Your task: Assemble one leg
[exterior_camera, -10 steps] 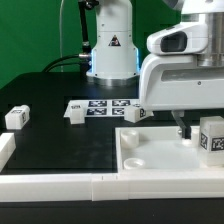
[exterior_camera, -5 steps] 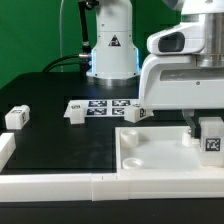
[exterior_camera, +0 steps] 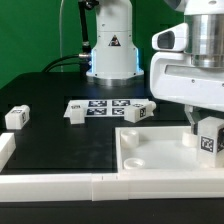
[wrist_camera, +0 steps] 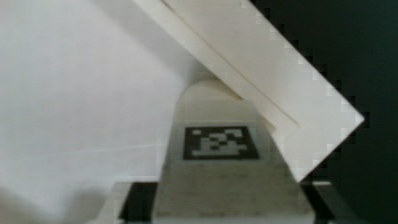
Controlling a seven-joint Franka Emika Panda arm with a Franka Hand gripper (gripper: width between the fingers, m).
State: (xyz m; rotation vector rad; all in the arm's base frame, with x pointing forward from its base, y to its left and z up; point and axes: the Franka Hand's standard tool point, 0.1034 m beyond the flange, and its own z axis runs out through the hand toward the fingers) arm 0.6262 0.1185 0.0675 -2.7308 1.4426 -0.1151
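Observation:
My gripper (exterior_camera: 205, 128) is shut on a leg (exterior_camera: 208, 137), a small white block with a black-and-white tag, and holds it over the right end of the large white panel (exterior_camera: 155, 152). In the wrist view the leg (wrist_camera: 217, 150) sits between my two dark fingers (wrist_camera: 146, 200), with the gripper (wrist_camera: 228, 205) around its near end. The panel's surface (wrist_camera: 71, 100) and its raised edge (wrist_camera: 267, 75) lie beneath. Whether the leg touches the panel I cannot tell. Three more legs lie on the black table: one at the exterior view's left (exterior_camera: 15, 117), one (exterior_camera: 75, 111) and one (exterior_camera: 138, 113) by the marker board.
The marker board (exterior_camera: 105, 105) lies flat behind the panel. A white rail (exterior_camera: 60, 185) runs along the table's front with a short end piece at the left (exterior_camera: 5, 150). The arm's base (exterior_camera: 110, 45) stands at the back, with a cable beside it.
The arm's hand has stayed in about the same place. The held leg has stayed at the panel's right end and turned about its upright axis.

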